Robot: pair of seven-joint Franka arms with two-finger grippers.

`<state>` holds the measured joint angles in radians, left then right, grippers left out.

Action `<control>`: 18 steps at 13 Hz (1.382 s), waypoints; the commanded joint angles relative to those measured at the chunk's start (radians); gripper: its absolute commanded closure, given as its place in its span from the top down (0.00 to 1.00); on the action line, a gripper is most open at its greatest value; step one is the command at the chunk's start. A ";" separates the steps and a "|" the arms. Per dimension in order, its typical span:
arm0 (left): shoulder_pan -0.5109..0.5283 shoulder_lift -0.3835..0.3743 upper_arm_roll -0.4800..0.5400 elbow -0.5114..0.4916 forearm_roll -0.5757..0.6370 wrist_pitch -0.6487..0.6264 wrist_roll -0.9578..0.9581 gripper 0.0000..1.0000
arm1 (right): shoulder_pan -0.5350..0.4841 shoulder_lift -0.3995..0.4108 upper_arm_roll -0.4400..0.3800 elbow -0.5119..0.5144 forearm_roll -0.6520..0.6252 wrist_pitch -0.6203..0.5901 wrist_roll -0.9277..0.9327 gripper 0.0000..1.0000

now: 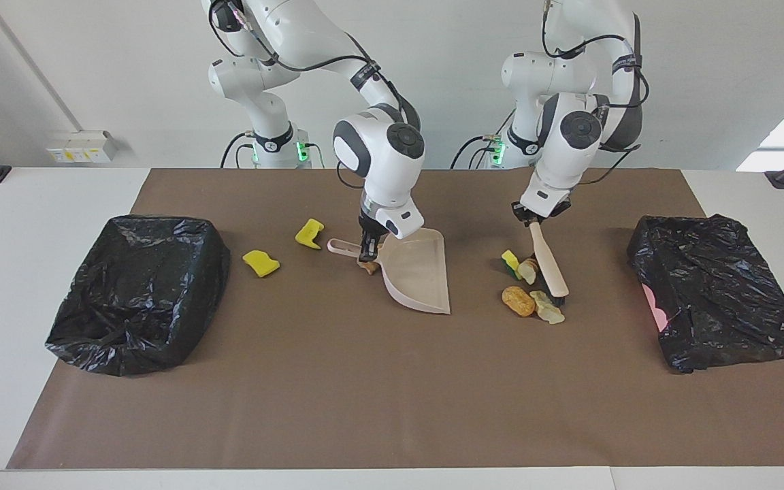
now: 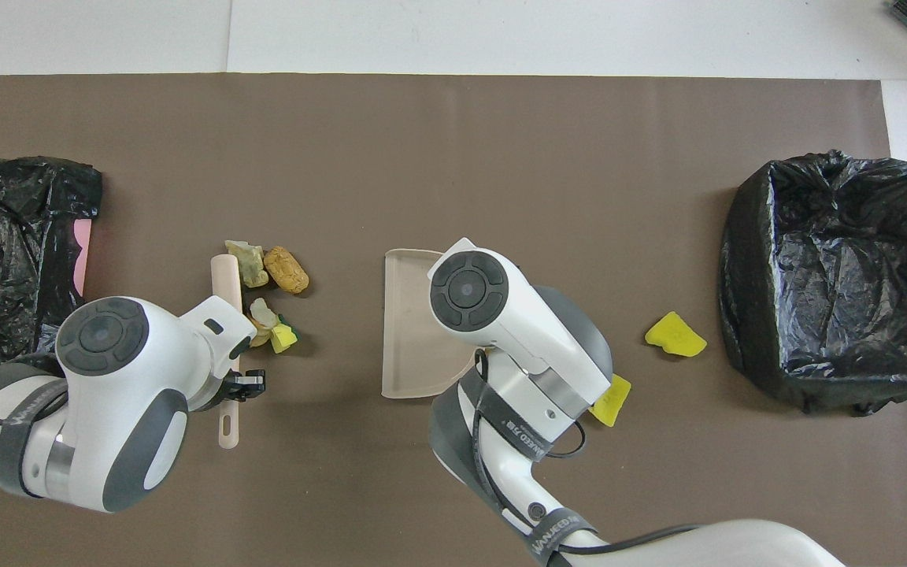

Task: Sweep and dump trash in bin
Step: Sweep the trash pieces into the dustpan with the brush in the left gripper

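Observation:
My right gripper (image 1: pixel 367 253) is shut on the handle of the beige dustpan (image 1: pixel 419 272), whose wide mouth faces the left arm's end of the table; the pan also shows in the overhead view (image 2: pixel 410 331). My left gripper (image 1: pixel 531 219) is shut on the beige brush (image 1: pixel 547 262), whose bristles rest on the mat. Beside the bristles lies a cluster of trash: a green-backed sponge piece (image 1: pixel 510 262), a tan chunk (image 1: pixel 518 301) and pale scraps (image 1: pixel 547 307). Two yellow sponge pieces (image 1: pixel 309 233) (image 1: pixel 260 263) lie toward the right arm's end. A brown chunk (image 1: pixel 367 267) lies under the dustpan handle.
A bin lined with a black bag (image 1: pixel 140 292) stands at the right arm's end of the brown mat. A second black-bagged bin (image 1: pixel 719 299), with some pink showing, stands at the left arm's end. The mat (image 1: pixel 365 395) covers most of the table.

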<state>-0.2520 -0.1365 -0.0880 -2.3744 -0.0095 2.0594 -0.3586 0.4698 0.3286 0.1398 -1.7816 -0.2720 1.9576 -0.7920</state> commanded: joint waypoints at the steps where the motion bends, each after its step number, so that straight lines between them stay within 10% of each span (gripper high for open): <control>1: -0.100 -0.009 0.011 -0.016 -0.123 0.033 -0.016 0.00 | 0.009 0.010 0.004 -0.007 -0.024 0.035 -0.010 0.00; 11: -0.371 0.000 0.010 0.043 -0.343 0.082 -0.003 0.00 | 0.010 0.010 0.004 -0.007 -0.015 0.035 0.002 0.00; 18: -0.202 -0.051 0.031 0.167 -0.316 -0.130 0.071 0.00 | 0.010 0.012 0.003 -0.004 -0.015 0.027 0.002 0.00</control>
<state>-0.5234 -0.1877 -0.0564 -2.2200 -0.3433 1.9617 -0.3447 0.4801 0.3368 0.1398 -1.7820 -0.2722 1.9728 -0.7920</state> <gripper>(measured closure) 0.736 0.674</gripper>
